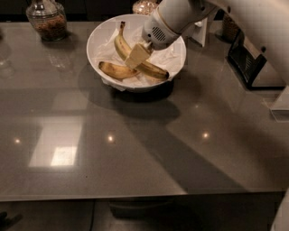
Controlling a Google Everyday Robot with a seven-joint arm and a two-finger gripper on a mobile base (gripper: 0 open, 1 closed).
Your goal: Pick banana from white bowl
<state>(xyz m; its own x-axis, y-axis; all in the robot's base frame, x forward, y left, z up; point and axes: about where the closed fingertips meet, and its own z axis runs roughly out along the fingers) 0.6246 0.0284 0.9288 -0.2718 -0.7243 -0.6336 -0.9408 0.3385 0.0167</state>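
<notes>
The white bowl [95, 38], lined with crumpled white paper, stands at the back middle of the grey table. The banana [119, 45], long, curved and yellow, is held in my gripper, being lifted from it, with its dark stem pointing to the far rim and its tip to the right. A shorter brownish banana [116, 70] lies in front of it. My gripper [137, 55] reaches down from the upper right over the bowl and grips the middle of the long banana, hiding that part.
A glass jar [45, 19] with brown contents stands at the back left, and another jar [145, 6] stands behind the bowl. A dark basket-like object [249, 64] sits at the right. My white arm [253, 18] crosses the upper right.
</notes>
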